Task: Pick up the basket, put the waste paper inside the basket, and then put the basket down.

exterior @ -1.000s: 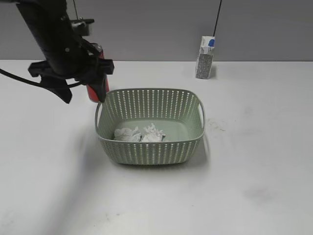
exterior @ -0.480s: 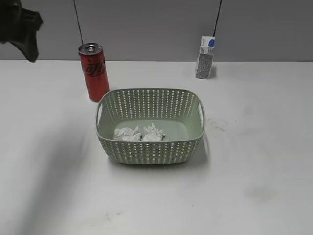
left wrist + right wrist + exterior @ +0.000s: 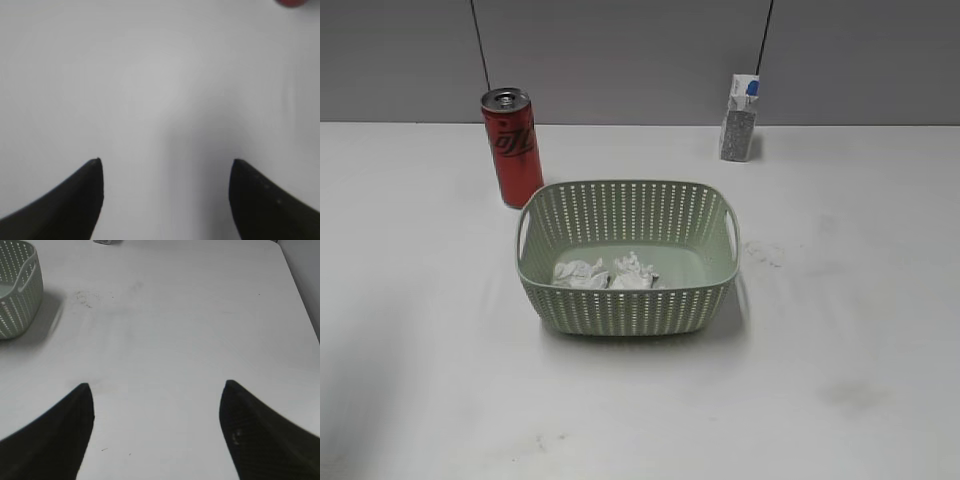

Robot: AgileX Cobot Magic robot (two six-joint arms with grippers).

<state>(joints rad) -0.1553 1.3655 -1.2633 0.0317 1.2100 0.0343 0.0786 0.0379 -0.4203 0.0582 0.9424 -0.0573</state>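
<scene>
The sage-green basket (image 3: 627, 258) stands on the white table in the middle of the exterior view. Two crumpled white wads of waste paper (image 3: 608, 273) lie inside it on its floor. Neither arm shows in the exterior view. My left gripper (image 3: 166, 162) is open and empty over bare table in the left wrist view. My right gripper (image 3: 157, 386) is open and empty over bare table; the basket's corner (image 3: 17, 287) shows at the upper left of the right wrist view, well away from the fingers.
A red can (image 3: 513, 147) stands upright just behind the basket's left rear corner; its edge shows in the left wrist view (image 3: 295, 2). A white-and-blue carton (image 3: 740, 118) stands at the back. The table's right edge (image 3: 300, 290) shows in the right wrist view.
The left arm, which was by the basket's left rear corner a second ago, has pulled up and left and gone out of the exterior view. The basket and paper have not moved.
</scene>
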